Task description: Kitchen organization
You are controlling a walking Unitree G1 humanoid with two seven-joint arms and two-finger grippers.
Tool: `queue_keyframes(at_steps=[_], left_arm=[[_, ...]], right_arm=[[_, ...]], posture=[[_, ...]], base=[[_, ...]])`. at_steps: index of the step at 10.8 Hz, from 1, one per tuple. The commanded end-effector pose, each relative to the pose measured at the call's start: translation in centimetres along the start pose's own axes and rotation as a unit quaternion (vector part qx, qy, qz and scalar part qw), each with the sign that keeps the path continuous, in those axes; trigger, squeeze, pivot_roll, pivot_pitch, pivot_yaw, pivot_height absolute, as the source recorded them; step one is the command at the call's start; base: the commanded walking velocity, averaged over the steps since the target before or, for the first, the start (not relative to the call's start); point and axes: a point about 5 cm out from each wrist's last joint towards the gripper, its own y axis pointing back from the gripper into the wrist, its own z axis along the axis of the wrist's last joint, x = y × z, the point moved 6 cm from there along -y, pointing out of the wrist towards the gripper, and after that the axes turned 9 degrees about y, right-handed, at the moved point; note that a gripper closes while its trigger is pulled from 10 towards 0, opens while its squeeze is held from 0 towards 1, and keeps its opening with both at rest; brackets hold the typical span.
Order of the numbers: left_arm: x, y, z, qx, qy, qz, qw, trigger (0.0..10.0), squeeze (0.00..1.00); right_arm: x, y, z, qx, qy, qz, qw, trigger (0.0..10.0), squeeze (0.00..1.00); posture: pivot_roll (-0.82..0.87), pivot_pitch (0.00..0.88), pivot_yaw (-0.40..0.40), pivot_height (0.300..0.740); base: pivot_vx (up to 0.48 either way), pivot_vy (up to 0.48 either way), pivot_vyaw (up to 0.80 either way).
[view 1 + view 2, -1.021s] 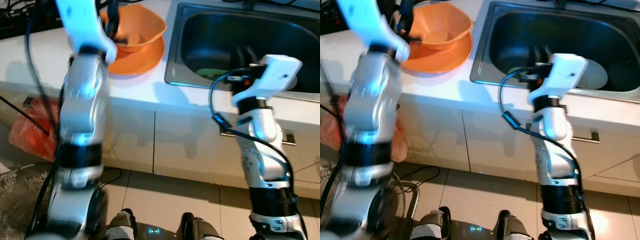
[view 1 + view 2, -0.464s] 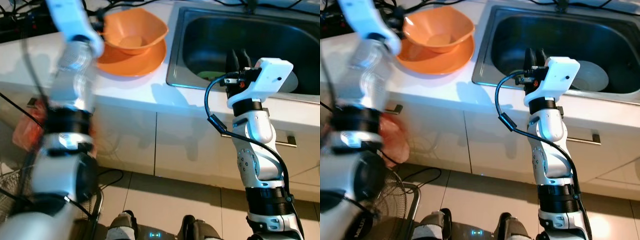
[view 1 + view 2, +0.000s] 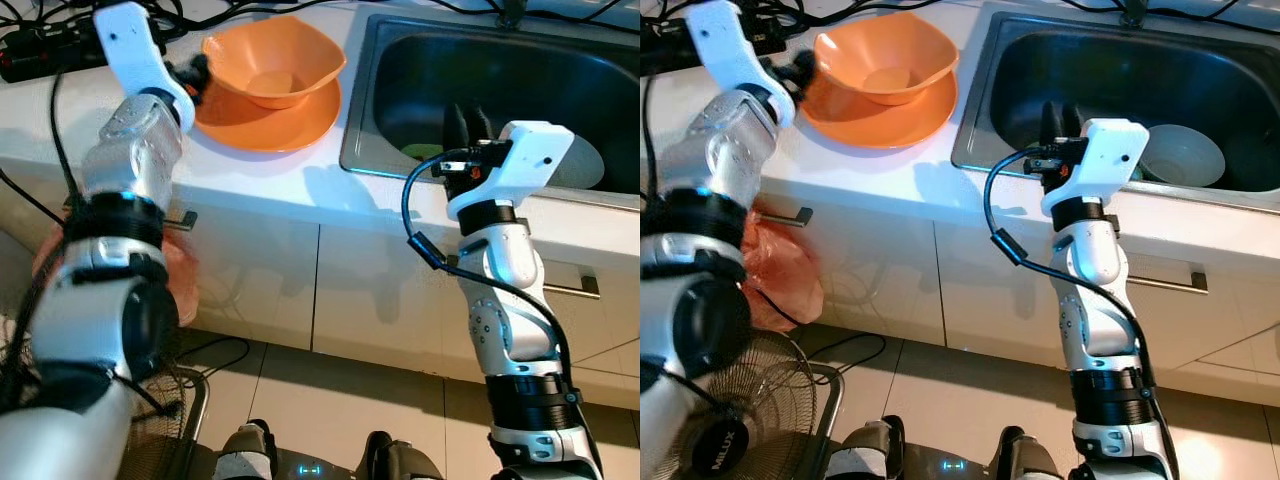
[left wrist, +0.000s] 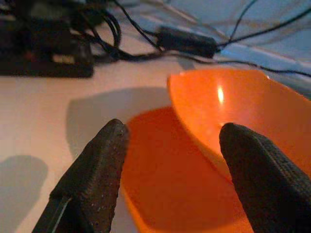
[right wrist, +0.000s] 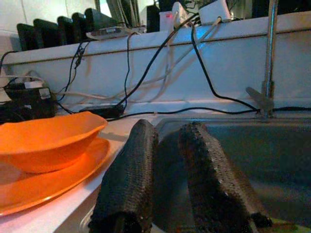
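An orange bowl (image 3: pixel 273 60) rests on an orange plate (image 3: pixel 262 118) on the white counter (image 3: pixel 70 110), left of the sink (image 3: pixel 358 110). My left gripper (image 3: pixel 195 76) hovers just left of the plate's edge, apart from it. In the left wrist view it (image 4: pixel 170 170) is open, its fingers (image 4: pixel 92 179) framing the plate (image 4: pixel 160 184) and bowl (image 4: pixel 233 107) ahead. My right gripper (image 3: pixel 466 122) reaches over the sink's front rim. Seen from the right wrist, its fingers (image 5: pixel 131 179) are shut with nothing between them. A white bowl (image 3: pixel 1185 155) and something green (image 3: pixel 418 152) lie in the sink.
A black power strip (image 3: pixel 45 50) and cables lie at the counter's back left. A faucet (image 5: pixel 268 53) stands behind the sink. Below the counter are white cabinet doors with a handle (image 3: pixel 1165 280), a red plastic bag (image 3: pixel 780 275) and a floor fan (image 3: pixel 730 400).
My left arm has swung down and its gripper has drawn back from the bowl's left rim to beside the plate. The right gripper has shifted a little left at the sink's front.
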Motion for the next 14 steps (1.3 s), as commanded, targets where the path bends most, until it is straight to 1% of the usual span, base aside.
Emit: queue_keyframes(at_steps=[1, 2, 4, 5, 6, 7, 9, 11, 12, 13, 14], left_arm=[[0.1, -0.1, 0.3, 0.007, -0.002, -0.004, 1.0, 10.0, 0.0], [0.1, -0.1, 0.3, 0.007, 0.001, -0.007, 1.0, 10.0, 0.0], [0.1, -0.3, -0.2, 0.028, 0.013, -0.02, 0.999, 10.0, 0.0], [-0.5, -0.3, -0.1, 0.034, 0.018, -0.04, 0.998, 10.0, 0.0], [-1.7, -0.4, 0.4, 0.029, 0.02, -0.074, 0.997, 10.0, 0.0], [-2.0, -0.4, 0.4, 0.032, 0.02, -0.078, 0.996, 10.0, 0.0], [-2.1, -0.5, -0.7, 0.055, 0.013, -0.076, 0.996, 10.0, 0.0], [-2.7, -0.5, -1.9, 0.075, 0.018, -0.08, 0.994, 10.0, 0.0], [-3.1, -0.5, -2.7, 0.09, 0.012, -0.085, 0.992, 10.0, 0.0], [-3.5, -0.5, -3.3, 0.091, 0.01, -0.091, 0.992, 10.0, 0.0], [-3.7, -0.5, -3.3, 0.087, 0.011, -0.097, 0.991, 10.0, 0.0]], right_arm=[[0.2, 0.0, 0.4, -0.008, 0.003, 0.005, 1.0, 10.0, 0.0], [0.3, 0.0, 0.3, -0.008, 0.002, 0.006, 1.0, 10.0, 0.0], [0.5, 0.0, 0.2, -0.007, 0.0, 0.008, 1.0, 10.0, 0.0], [0.7, 0.0, 0.3, -0.009, -0.002, 0.011, 1.0, 10.0, 0.0], [0.8, 0.0, 0.3, -0.009, -0.003, 0.011, 1.0, 10.0, 0.0], [0.8, 0.0, 0.3, -0.009, -0.003, 0.011, 1.0, 10.0, 0.0], [0.6, 0.0, 0.3, -0.009, -0.003, 0.007, 1.0, 10.0, 0.0], [0.6, 0.0, 0.3, -0.01, -0.003, 0.005, 1.0, 10.0, 0.0], [0.5, 0.0, 0.4, -0.012, -0.003, 0.002, 1.0, 10.0, 0.0], [0.4, 0.1, 0.4, -0.012, -0.002, -0.001, 1.0, 10.0, 0.0], [0.4, 0.1, 0.4, -0.013, -0.002, -0.001, 1.0, 10.0, 0.0]], posture=[[0.13, 0.136, 0.04, 0.74], [0.13, 0.135, 0.04, 0.74], [0.13, 0.133, 0.041, 0.74], [0.13, 0.134, 0.044, 0.74], [0.13, 0.136, 0.047, 0.74], [0.13, 0.138, 0.049, 0.74], [0.13, 0.14, 0.054, 0.74], [0.12, 0.14, 0.06, 0.74], [0.12, 0.144, 0.065, 0.74], [0.11, 0.145, 0.068, 0.74], [0.11, 0.146, 0.068, 0.74]], base=[[0.0, 0.0, 0.0], [0.0, 0.0, 0.0], [0.0, 0.0, 0.0], [0.0, 0.0, 0.0], [0.0, 0.0, 0.0], [0.0, 0.0, 0.0], [0.0, 0.0, 0.0], [0.0, 0.0, 0.0], [0.0, 0.0, 0.0], [0.0, 0.0, 0.0], [0.0, 0.0, 0.0]])
